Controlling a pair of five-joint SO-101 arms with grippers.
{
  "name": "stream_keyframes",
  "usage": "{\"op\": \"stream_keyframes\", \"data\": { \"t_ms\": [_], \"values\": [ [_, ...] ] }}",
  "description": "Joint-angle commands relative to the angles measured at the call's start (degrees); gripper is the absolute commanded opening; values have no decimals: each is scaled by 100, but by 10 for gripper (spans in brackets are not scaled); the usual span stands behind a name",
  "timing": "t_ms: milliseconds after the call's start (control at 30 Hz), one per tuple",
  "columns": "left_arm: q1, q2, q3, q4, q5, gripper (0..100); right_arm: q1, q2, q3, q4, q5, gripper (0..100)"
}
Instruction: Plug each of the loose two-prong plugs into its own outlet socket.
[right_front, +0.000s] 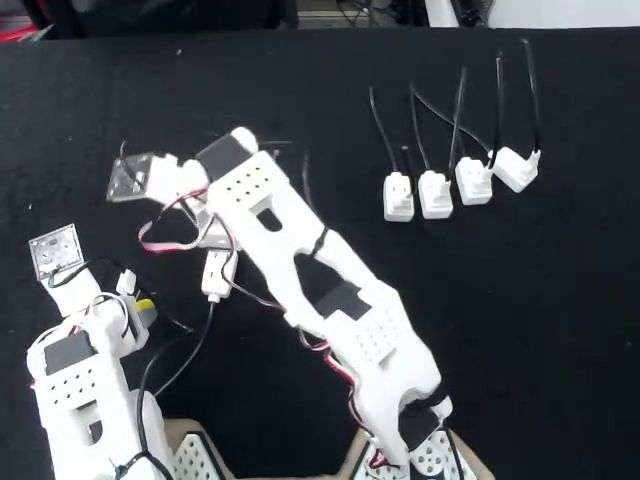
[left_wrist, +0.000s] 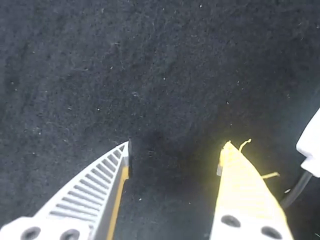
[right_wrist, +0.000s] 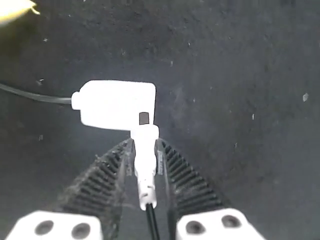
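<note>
My right gripper (right_wrist: 144, 146) is shut on a small white two-prong plug (right_wrist: 145, 134) with a black cable. The plug's front end is held above the near edge of a white outlet socket block (right_wrist: 117, 103) lying on the black cloth; a dark flat prong shows sticking out of it. In the high view this plug and socket (right_front: 213, 275) lie under the right arm's wrist (right_front: 215, 240), left of centre. My left gripper (left_wrist: 175, 155) is open over bare cloth, with one grey finger and one yellow finger (left_wrist: 245, 185). It sits near the table's front left (right_front: 140, 303), just left of that plug.
Several more white socket blocks (right_front: 435, 194) with black cables stand in a row at the back right. The right arm (right_front: 330, 290) stretches diagonally across the middle. A white piece with a black cable (left_wrist: 311, 145) lies beside the left gripper.
</note>
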Motion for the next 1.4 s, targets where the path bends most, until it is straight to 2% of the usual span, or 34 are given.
{"op": "stream_keyframes", "data": {
  "t_ms": [0, 233, 367, 600, 733, 900, 1000, 1100, 1200, 1367],
  "values": [
    [242, -62, -418, -9, -9, 288, 88, -505, -725, 431, -484, 11],
    [277, -62, -813, -44, -35, 288, 97, -954, -629, 413, -1081, 11],
    [303, 0, -1499, -53, -26, 288, 35, -980, -268, 141, -1363, 11],
    [1200, 721, -1921, -387, 18, 288, 53, -1569, 875, -378, -1793, 11],
    [1358, 1503, -1965, -554, 26, 288, 53, -2589, 2659, -1240, -1952, 11],
    [1402, 1670, -2070, -527, 176, 288, 185, -4549, 5798, -3393, -2207, 11],
    [1367, 1670, -2176, -527, 176, 288, 185, -5420, 7073, -4343, -2593, 11],
    [1420, 1670, -2211, -527, 202, 288, 202, -5824, 7996, -5187, -2936, 11],
    [1481, 1670, -2211, -527, 519, 288, 176, -5991, 8716, -6075, -3288, 11],
    [1464, 1143, -2158, -193, 756, 288, 176, -6501, 9121, -6382, -3727, 11]
  ]
}}
